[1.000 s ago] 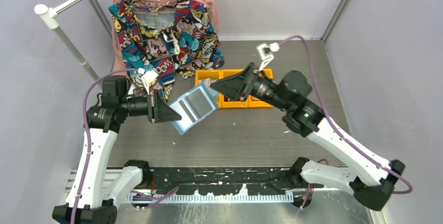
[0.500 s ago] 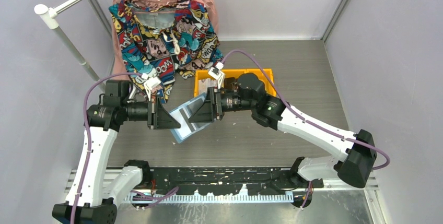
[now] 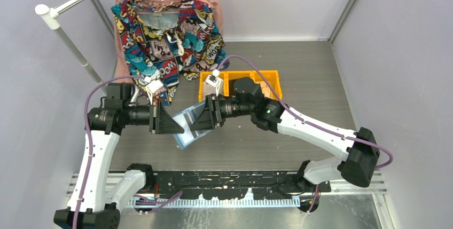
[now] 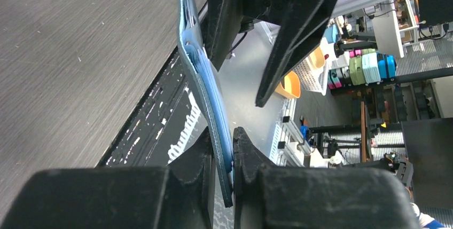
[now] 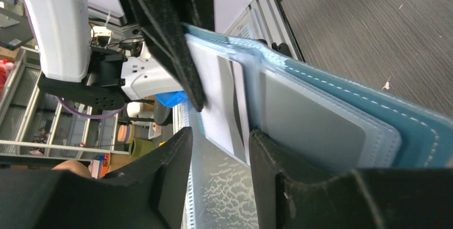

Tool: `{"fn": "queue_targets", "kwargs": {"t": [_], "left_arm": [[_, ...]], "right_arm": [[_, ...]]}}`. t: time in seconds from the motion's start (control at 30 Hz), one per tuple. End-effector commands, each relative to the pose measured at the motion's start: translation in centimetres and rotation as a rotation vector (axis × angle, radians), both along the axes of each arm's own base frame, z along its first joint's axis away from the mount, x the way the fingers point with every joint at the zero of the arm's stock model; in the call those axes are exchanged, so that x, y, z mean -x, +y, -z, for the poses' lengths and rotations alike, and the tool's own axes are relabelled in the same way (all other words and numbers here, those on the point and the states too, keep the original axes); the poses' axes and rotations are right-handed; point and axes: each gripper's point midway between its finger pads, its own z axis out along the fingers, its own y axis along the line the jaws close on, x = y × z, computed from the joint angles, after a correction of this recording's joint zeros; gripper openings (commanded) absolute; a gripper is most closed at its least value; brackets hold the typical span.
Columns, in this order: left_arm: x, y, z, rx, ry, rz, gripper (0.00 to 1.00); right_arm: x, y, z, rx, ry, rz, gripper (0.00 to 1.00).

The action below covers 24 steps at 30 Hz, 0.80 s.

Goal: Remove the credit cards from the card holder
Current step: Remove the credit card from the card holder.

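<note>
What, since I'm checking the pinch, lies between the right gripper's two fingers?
Right wrist view: a pale card of the card holder lies between the right gripper's fingers, not yet pinched.

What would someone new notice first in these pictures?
The open blue card holder hangs in the air over the middle of the table. The left gripper clamps its edge, and the right gripper has its open jaws around a pale credit card. At the back left hangs a pair of loud comic-print shorts, with orange bins to its right.
</note>
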Motion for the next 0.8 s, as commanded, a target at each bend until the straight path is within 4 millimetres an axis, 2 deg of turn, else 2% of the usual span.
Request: {"fn": "queue_targets", "kwargs": {"t": [0.0,0.17,0.3,0.4,0.53,0.67,0.77], "left_arm": [[1.0,-0.4,-2.9,0.096,-0.096,0.068,0.00],[1.2,-0.5,-3.2,0.116,-0.092,0.078,0.01],[1.8,-0.7,-4.0,0.168,-0.077,0.111,0.13],[2.0,-0.7,-4.3,0.195,-0.093,0.131,0.15],[2.5,-0.7,-4.4,0.223,-0.079,0.155,0.18],[2.6,-0.7,-4.2,0.224,-0.086,0.157,0.18],[2.4,-0.7,-4.3,0.221,-0.102,0.154,0.11]], "right_arm": [[1.6,1.6,-2.9,-0.126,-0.036,-0.069,0.45],[1.9,1.6,-4.5,-0.217,-0.028,-0.077,0.27],[1.8,1.5,-5.1,-0.285,0.001,-0.060,0.14],[1.9,1.2,-5.5,-0.334,0.017,-0.054,0.07],[2.4,0.5,-6.5,-0.392,0.028,-0.062,0.01],[3.0,-0.5,-7.1,-0.418,0.016,-0.066,0.01],[3.5,-1.2,-7.3,-0.429,0.012,-0.071,0.01]]}}
